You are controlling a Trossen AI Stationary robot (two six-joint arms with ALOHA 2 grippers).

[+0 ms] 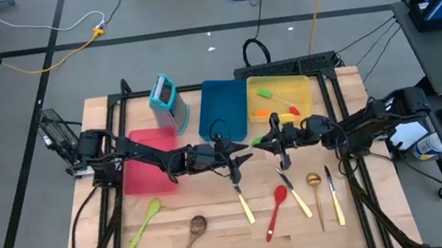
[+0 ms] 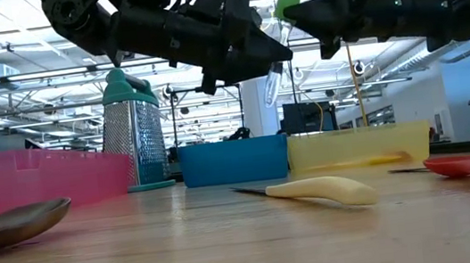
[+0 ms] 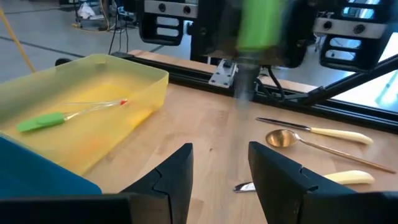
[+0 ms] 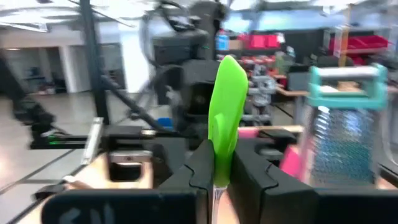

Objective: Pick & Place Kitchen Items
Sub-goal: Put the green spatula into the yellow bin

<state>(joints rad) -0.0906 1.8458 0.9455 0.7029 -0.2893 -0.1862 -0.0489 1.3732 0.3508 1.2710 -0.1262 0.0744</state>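
My right gripper [image 4: 225, 168] is shut on a green mini spatula [image 4: 225, 106] with a clear handle, held in the air over the table's middle, in front of the yellow tray [image 1: 314, 86]. My left gripper [image 3: 221, 171] stands open and empty just to the left of it [image 1: 245, 158], facing it. On the wood lie a green spoon [image 1: 146, 221], a wooden spoon [image 1: 191, 235], a red spoon [image 1: 277, 211], a gold spoon [image 1: 317, 197] and cream-handled knives [image 1: 243, 204]. Another green spatula [image 3: 40, 122] lies in the yellow tray. My right gripper pinches the spatula between its two fingers at the lower end of the green head [image 4: 219, 163], where the clear handle begins. The fingers come about level from the table's right and lie across it. The spatula stands upright, head up, handle [image 2: 275, 77] hanging below, clear of the table.
A blue tray [image 1: 223, 106] and a red tray [image 1: 151, 163] lie left of the yellow one, and a teal grater [image 1: 164, 97] stands between them. An orange spatula [image 1: 275, 113] lies in the yellow tray. A black frame rail [image 3: 186, 65] borders the table.
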